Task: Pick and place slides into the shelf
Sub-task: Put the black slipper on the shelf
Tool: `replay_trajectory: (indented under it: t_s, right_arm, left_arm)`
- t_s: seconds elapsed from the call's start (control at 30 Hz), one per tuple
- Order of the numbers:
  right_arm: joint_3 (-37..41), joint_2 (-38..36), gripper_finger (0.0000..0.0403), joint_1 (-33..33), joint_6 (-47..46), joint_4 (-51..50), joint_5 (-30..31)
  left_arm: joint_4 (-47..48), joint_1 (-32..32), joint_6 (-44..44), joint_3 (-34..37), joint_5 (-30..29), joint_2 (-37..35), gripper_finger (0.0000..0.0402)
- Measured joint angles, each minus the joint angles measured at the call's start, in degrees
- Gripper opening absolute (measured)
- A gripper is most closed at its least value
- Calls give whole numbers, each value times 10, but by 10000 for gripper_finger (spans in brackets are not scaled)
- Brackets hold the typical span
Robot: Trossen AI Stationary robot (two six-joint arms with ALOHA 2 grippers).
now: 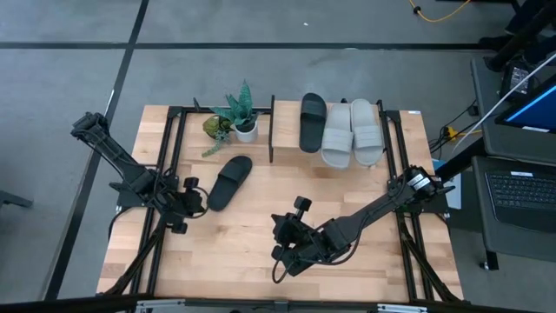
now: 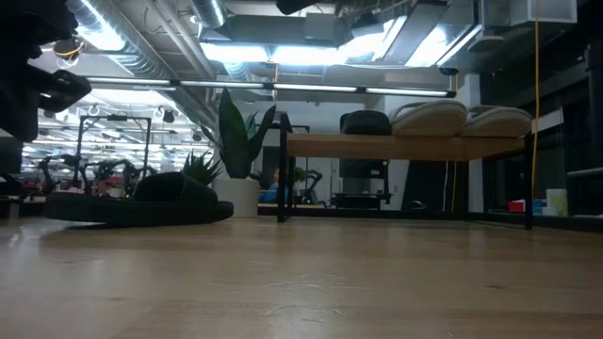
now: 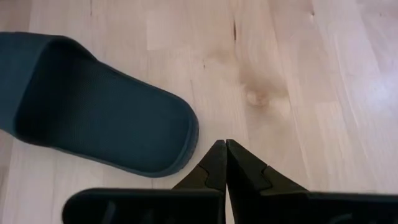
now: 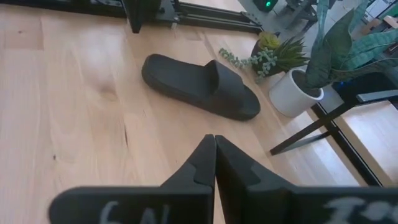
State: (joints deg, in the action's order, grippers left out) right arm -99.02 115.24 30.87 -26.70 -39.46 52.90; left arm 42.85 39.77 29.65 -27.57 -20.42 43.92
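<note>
Wooden table [image 1: 365, 261], unmarked slides [image 1: 229, 182]

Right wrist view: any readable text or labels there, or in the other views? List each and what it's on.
Right gripper body: pale marks along the bottom edge, too blurred to read.
Laptop at the high view's right edge: screen and keys too small to read.
Black slide, shelf, left gripper: no text visible.
Low view: none readable.

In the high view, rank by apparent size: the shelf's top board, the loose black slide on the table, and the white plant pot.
1. Shelf top board, largest.
2. Loose black slide.
3. White plant pot, smallest.
The overhead camera makes this ordering fairly safe.
</note>
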Motion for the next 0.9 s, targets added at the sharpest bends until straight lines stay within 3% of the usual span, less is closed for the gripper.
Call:
replay_trajectory:
  t_s: [0.33,0.9]
  right_arm:
    - [0,0,11,0,-1,10,0]
    - [0,0,12,0,-15,26,-1]
  left_arm:
    - [0,0,32,0,-15,9,0]
    - [-30,0,32,0,-7,134,0]
